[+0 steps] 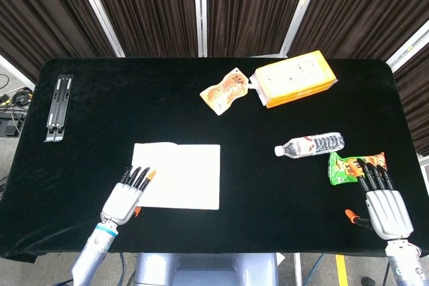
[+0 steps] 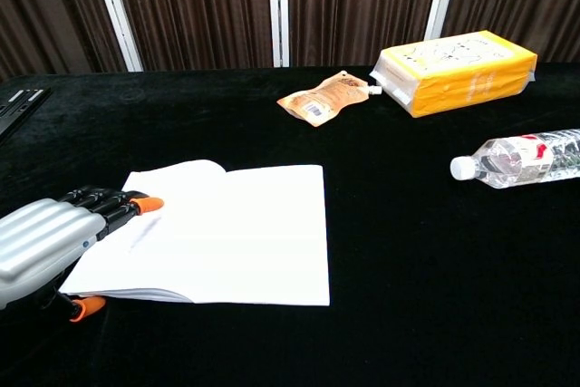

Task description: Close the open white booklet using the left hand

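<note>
The open white booklet (image 1: 179,175) (image 2: 222,235) lies flat on the black table, left of centre near the front edge. My left hand (image 1: 127,195) (image 2: 54,237) hovers over its left front corner, fingers stretched forward and apart, tips above the left page; it holds nothing. Whether it touches the paper I cannot tell. My right hand (image 1: 381,204) lies flat and open at the front right of the table, fingertips against a green and orange snack packet (image 1: 352,166). The chest view does not show it.
A water bottle (image 1: 310,145) (image 2: 521,158) lies on its side right of centre. An orange box (image 1: 295,78) (image 2: 456,70) and an orange pouch (image 1: 226,90) (image 2: 324,98) sit at the back. A black folded stand (image 1: 59,106) lies far left.
</note>
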Motion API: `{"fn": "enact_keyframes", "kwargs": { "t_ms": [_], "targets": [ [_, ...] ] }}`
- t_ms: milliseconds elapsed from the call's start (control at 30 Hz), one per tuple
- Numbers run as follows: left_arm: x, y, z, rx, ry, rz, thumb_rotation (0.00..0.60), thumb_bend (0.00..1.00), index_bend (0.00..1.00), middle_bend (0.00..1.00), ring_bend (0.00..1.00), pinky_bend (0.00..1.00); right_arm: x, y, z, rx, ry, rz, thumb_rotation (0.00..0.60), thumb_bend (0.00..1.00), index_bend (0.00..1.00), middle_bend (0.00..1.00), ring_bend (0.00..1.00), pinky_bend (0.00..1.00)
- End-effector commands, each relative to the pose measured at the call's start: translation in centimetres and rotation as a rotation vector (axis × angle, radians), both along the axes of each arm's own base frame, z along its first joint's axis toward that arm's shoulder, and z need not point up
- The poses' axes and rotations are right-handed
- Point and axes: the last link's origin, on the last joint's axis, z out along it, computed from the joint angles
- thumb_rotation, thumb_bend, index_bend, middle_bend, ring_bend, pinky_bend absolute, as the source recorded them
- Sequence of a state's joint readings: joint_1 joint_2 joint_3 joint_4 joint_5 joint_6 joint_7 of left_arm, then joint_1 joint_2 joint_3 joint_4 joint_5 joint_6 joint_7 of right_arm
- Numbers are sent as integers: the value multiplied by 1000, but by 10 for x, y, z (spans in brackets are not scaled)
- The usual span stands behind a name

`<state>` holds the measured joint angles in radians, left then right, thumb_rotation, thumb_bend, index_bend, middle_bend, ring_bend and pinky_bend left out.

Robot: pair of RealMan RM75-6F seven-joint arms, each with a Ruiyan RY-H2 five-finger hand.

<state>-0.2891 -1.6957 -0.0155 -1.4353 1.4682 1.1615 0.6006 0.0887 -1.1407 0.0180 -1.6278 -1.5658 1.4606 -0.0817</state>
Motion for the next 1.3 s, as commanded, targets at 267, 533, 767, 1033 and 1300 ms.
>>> {"fn": "enact_keyframes", "kwargs": {
  "t_ms": [267,533,767,1033,1300],
  "targets": [
    [-2,7,-3,34,20,-7,600,490,0,0,0,0,0,0,0,0,-2,2,600,45,0,0,0,0],
    [12,5,12,94,-43,-66,600,552,0,0,0,0,1,1,0,1,1,3,600,45,0,0,0,0],
    [31,5,29,146,-107,-134,600,552,0,0,0,0,2,2,0,-1,1,6,600,46,0,0,0,0],
    [50,15,31,167,-130,-180,600,543,0,0,0,0,2,2,0,-3,-1,6,600,46,0,0,0,0],
    [90,23,23,192,-152,-303,600,524,0,0,0,0,2,2,0,0,-1,5,600,45,0,0,0,0]
  ]
}}
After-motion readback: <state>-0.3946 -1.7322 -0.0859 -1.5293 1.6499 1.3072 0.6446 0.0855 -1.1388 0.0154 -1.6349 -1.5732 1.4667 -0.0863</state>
